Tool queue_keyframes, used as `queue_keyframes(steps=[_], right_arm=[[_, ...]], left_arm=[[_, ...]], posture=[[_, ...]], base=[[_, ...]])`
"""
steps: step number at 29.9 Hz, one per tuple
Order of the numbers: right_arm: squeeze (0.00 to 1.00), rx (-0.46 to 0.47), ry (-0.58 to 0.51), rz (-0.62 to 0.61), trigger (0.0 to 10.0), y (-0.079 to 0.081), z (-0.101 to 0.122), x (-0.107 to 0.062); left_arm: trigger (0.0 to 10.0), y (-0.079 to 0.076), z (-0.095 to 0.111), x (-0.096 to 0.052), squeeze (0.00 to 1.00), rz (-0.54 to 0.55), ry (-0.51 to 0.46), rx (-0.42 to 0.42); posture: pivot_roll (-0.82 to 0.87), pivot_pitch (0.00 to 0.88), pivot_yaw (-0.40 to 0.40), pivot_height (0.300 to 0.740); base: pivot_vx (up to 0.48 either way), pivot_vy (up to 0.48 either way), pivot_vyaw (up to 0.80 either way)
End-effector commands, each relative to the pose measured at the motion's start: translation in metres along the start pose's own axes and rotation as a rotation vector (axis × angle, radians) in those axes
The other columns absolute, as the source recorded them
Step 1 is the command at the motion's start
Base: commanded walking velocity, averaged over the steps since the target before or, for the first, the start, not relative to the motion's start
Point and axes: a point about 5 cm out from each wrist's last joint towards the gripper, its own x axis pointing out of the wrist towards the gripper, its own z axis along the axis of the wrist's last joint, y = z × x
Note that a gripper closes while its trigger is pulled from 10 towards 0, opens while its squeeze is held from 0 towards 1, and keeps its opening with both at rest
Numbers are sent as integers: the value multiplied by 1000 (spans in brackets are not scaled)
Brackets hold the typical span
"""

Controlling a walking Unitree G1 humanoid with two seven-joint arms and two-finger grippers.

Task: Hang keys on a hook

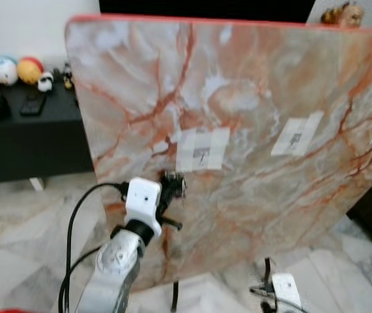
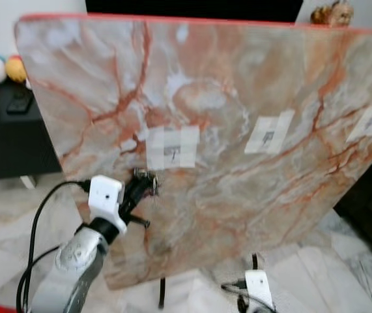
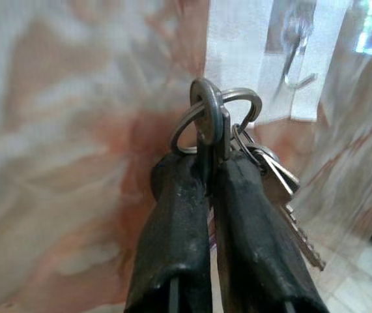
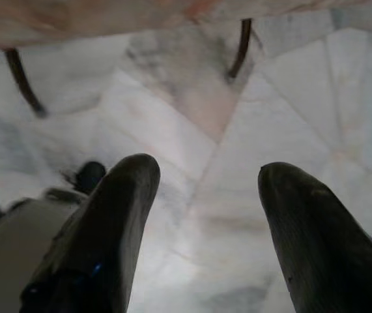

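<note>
A bunch of silver metal keys on a steel split ring [image 3: 219, 127] is being pinched by the ring between the closed black fingers of the left gripper [image 3: 213, 171], with the toothed key blades dangling beside the fingers. The bunch is being held close against a large upright board patterned like orange-veined marble [image 1: 251, 85], just below a small metal hook [image 3: 294, 55] that is fixed on a patch of white tape [image 1: 202, 149]. More taped patches are being shown further along the board. The board is being carried on thin dark legs above a pale marble-tiled floor [image 4: 192, 150]. The right gripper [image 4: 202, 225] is being held low over that floor, its fingers spread apart and empty. A black cabinet bearing coloured balls [image 1: 16, 70] is being seen behind.
</note>
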Motion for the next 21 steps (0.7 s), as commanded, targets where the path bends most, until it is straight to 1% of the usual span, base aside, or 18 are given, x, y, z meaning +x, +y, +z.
queue_keyframes(steps=[1, 8, 15, 17, 19, 21], right_arm=[[0, -1, -6, 11, 10000, 5, 3, 1], [0, -6, -6, 12, 10000, 4, 4, 1], [0, -12, -6, 15, 10000, 5, 4, 1], [0, -13, -6, 15, 10000, 6, 4, 1], [0, -11, -7, 16, 10000, 6, 4, 1], [0, -11, -7, 16, 10000, 7, 4, 1]], left_arm=[[10000, -5, 6, 1, 0, -35, -32, -8], [10000, -10, 6, -3, 0, -87, -23, -15], [10000, -26, 6, -5, 0, -235, -1, -26], [10000, -27, 6, -5, 0, -250, 0, -27], [10000, -32, 8, -2, 0, -273, -5, -26], [10000, -32, 9, 1, 0, -265, -2, -20]], posture=[[87, 0, -115, 740], [90, 0, -116, 740], [90, 0, -112, 740], [90, 0, -112, 740], [90, 0, -111, 740], [90, 0, -110, 740]], base=[[0, 0, 0], [0, 0, 0], [0, 0, 0], [0, 0, 0], [0, 0, 0], [0, 0, 0]])
